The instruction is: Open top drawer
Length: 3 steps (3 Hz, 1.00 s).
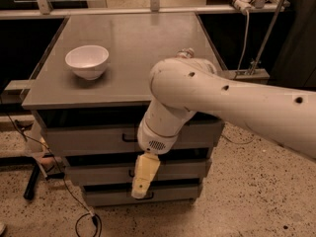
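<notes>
The top drawer (pixel 84 139) is the widest grey front, just under the cabinet top, and it looks closed. Its small black handle (pixel 129 138) shows beside my arm's white wrist. Two narrower grey drawers sit below it, the middle (pixel 98 174) and the bottom (pixel 111 196). My gripper (pixel 142 182) hangs from the white arm (pixel 222 98) in front of the lower drawers, below and slightly right of the top handle. Its cream fingers point down.
A white bowl (pixel 87 61) sits on the grey cabinet top (pixel 143 43) at the left. Cables (pixel 84 216) lie on the speckled floor at the lower left. A metal rail and stand (pixel 247 73) are at the right behind the cabinet.
</notes>
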### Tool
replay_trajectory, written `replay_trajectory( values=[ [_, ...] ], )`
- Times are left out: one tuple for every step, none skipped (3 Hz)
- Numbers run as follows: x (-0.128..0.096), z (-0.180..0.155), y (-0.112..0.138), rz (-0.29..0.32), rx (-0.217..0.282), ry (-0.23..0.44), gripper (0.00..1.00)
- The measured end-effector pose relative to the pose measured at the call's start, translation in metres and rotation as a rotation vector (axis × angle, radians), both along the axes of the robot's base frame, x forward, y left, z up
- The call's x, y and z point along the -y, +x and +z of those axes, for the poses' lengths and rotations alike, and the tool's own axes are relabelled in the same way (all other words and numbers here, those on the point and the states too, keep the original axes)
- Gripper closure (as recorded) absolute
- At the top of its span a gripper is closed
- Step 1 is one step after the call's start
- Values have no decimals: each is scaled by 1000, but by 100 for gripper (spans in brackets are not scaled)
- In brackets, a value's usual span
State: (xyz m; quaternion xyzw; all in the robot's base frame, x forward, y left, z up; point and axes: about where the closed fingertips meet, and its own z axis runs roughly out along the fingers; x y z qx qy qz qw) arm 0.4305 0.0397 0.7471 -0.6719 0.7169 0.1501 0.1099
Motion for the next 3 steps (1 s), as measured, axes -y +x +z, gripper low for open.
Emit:
replay_trajectory(
  values=[
    [-23,-22,12,3,-12,45,0],
    [-40,-38,28,13,-22,70,0],
    [-47,-53,36,12,-41,78,0]
  ],
)
